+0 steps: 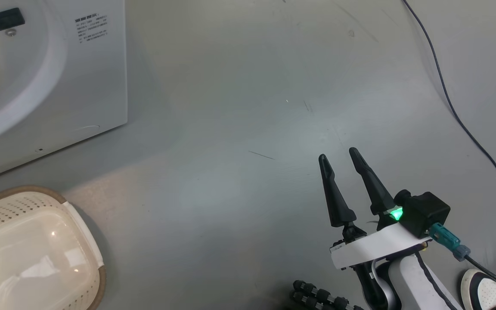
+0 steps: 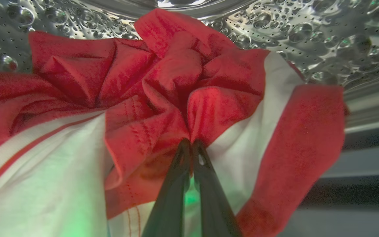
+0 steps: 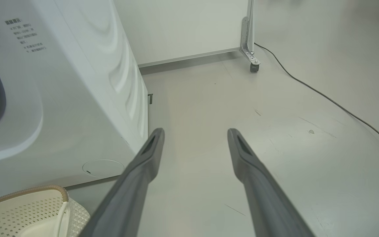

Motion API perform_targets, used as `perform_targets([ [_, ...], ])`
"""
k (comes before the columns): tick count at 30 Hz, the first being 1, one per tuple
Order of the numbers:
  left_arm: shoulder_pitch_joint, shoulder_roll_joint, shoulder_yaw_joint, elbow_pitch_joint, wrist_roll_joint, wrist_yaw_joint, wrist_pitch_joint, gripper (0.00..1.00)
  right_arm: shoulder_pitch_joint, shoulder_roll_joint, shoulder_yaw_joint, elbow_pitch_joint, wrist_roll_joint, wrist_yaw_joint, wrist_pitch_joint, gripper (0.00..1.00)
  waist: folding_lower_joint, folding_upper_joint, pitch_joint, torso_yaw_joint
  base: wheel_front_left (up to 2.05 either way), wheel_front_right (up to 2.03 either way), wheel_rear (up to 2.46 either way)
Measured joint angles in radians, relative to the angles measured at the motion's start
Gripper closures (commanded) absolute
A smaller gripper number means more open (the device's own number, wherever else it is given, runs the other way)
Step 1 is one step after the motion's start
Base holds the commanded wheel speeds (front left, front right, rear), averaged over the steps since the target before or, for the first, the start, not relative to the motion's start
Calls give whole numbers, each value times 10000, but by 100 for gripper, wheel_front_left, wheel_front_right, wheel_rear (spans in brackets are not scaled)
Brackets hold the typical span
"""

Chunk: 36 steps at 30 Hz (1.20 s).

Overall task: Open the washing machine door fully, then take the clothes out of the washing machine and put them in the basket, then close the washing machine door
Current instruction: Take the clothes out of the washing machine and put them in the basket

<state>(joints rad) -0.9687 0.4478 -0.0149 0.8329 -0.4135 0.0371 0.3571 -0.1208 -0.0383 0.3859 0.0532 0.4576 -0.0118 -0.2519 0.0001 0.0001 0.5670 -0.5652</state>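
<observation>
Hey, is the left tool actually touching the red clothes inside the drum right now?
Touching. In the left wrist view the left tool is shut on a bunched red fold of the clothes, with the fabric gathered at its tips.

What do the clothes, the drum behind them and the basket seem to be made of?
The clothes: soft woven or knit fabric, matte red and white; it folds and shows stitching. The drum: probably polished steel; shiny, embossed, with small holes. The basket: likely glossy cream plastic with punched holes; its brown rim looks woven.
</observation>
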Motion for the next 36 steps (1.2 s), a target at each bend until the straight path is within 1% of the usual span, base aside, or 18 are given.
perform_targets([
  [6, 0, -550, -65, 61, -94, -267, -543, 100, -5, -2, -123, 58, -4, -10, -2, 0, 0, 0, -220, 127, 0, 0, 0],
  [12, 0, -736, -113, 192, -104, -445, -986, 100, -39, -4, -230, 102, -61, -10, -2, 0, 0, 0, -459, 307, 0, 0, 0],
  [15, 1, -892, -174, 228, -105, -639, -1273, 100, -41, -6, -334, 155, -113, -10, -2, 0, 0, 0, -606, 455, 0, 0, 0],
  [20, 11, -1214, -255, 349, -280, -928, -1668, 100, -41, -8, -460, 247, -224, -8, -2, 0, 0, 0, -866, 762, 0, 0, 0],
  [23, 53, -1306, -284, 474, -284, -1053, -1894, 100, -41, -10, -527, 309, -297, -8, -2, 0, 0, 0, -1039, 966, 0, 0, 0],
  [36, 787, -2002, -460, 704, -596, -1421, -3162, 100, -14, -199, -826, 545, -483, 17, -2, 0, 0, 0, -1883, 1949, 0, 0, 0],
])
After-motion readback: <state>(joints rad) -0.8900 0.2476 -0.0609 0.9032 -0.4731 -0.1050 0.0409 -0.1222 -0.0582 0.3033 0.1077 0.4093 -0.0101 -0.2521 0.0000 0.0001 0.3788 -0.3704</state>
